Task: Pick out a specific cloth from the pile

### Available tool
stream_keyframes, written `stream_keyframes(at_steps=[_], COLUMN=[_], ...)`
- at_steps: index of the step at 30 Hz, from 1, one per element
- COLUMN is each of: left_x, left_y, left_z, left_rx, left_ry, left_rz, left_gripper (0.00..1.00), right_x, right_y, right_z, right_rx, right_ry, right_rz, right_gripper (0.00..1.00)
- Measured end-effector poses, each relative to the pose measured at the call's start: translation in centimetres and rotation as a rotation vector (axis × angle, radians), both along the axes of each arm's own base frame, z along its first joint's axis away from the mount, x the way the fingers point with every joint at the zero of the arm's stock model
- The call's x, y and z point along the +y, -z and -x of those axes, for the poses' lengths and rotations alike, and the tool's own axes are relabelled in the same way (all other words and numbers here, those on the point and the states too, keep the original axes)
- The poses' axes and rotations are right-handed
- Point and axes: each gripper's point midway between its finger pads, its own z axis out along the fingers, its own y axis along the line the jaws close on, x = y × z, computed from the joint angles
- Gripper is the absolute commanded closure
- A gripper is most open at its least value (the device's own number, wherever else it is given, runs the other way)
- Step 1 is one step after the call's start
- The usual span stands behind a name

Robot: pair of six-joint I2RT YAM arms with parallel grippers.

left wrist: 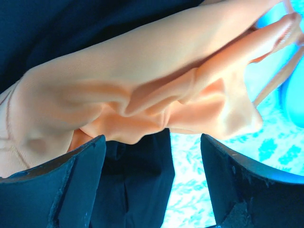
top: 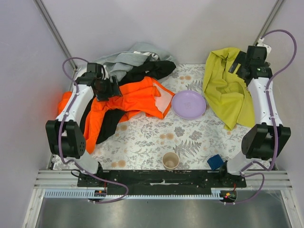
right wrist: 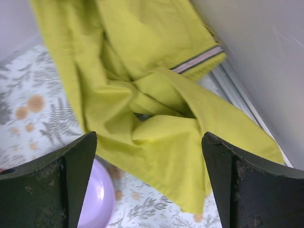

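- Jaws of right tool [top: 236, 64] stand wide apart, clamped on nothing; it hangs over the upper folds of the cloth [top: 228, 95] at the far right of the worktop [top: 142, 137].
- cloth is yellow-green and wrinkled, lying apart from the pile [top: 133, 85], just right of the purple plate [top: 188, 104], its right side against the wall.
- right wrist view: cloth fills the gap between the fingers [right wrist: 71, 180]; a striped trim band [right wrist: 197, 59] shows near the wall.
- left tool [top: 114, 88] jaws also apart, gripping nothing; it hovers above the pile at the far left.
- left wrist view: orange garment [left wrist: 133, 85] bunched just above the fingertips [left wrist: 90, 152], black garment [left wrist: 133, 190] under it.
- pile holds orange, black and a grey garment [top: 128, 58]; the orange edge lies near the plate.
- paper cup [top: 170, 160] stands upright near the front edge; small blue object [top: 216, 161] to its right.
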Motion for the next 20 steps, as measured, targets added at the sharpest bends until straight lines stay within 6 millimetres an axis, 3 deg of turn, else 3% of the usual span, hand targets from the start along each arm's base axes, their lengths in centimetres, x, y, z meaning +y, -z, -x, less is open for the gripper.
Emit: stream_keyframes(at_steps=[4, 14, 17, 20], left_x=[-0.5, -4.3, -4.7, -4.9], left_y=[-3.6, -12.5, -14.3, -15.0], left_z=[0.0, -0.3, -0.3, -0.2], left_rx=[-0.110, -0.412, -0.475, -0.515], left_ry=[0.017, 0.140, 0.151, 0.160], left_rz=[0.033, 0.178, 0.198, 0.212], left_gripper=[0.12, 0.07, 0.07, 0.06], right_x=[4.6, 17.1, 19.4, 20.1], right_y=[-1.9, -2.9, -3.9, -5.6], right_z=[-1.6, -2.3, -1.4, -0.2], right_rx=[-0.049, -0.094, -0.144, -0.212], right_ry=[-0.113, -0.418, -0.479, -0.507], right_rz=[0.008, -0.023, -0.035, -0.042], right_gripper=[0.02, 0.02, 0.02, 0.02])
